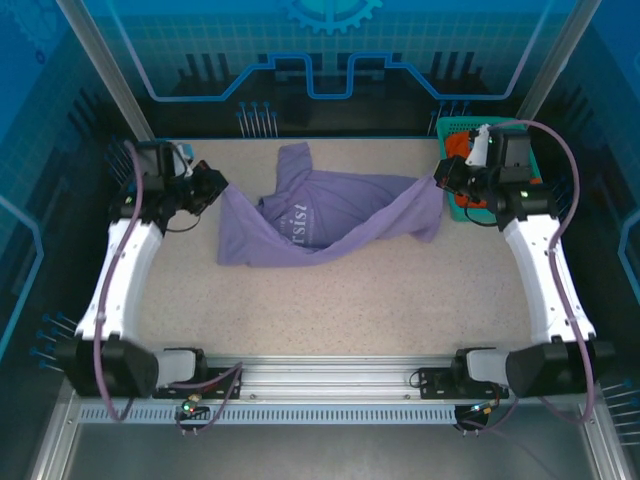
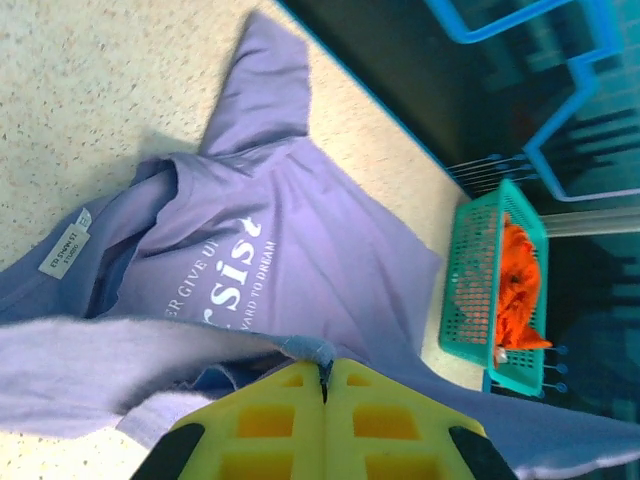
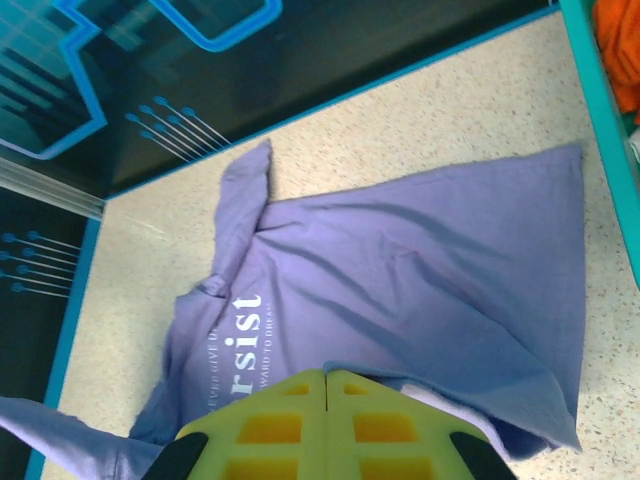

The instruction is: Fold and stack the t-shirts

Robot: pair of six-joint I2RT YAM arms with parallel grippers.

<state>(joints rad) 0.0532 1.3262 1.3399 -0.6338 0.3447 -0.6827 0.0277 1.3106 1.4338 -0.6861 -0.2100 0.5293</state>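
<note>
left gripper (image 1: 213, 186) and right gripper (image 1: 441, 178) both clamped shut on opposite edges of purple shirt (image 1: 335, 215), stretched between them, middle resting on tabletop (image 1: 350, 300); orange shirt (image 1: 457, 148) in basket (image 1: 453, 123) at far right

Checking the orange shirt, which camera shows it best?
Left wrist: the orange shirt lies bunched in the teal basket, unobstructed. Top external has it mostly behind the right arm; right wrist catches just a corner.

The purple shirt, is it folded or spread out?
Partly spread, not folded: the purple shirt lies rumpled, one edge stretched between the left gripper and right gripper.
</note>
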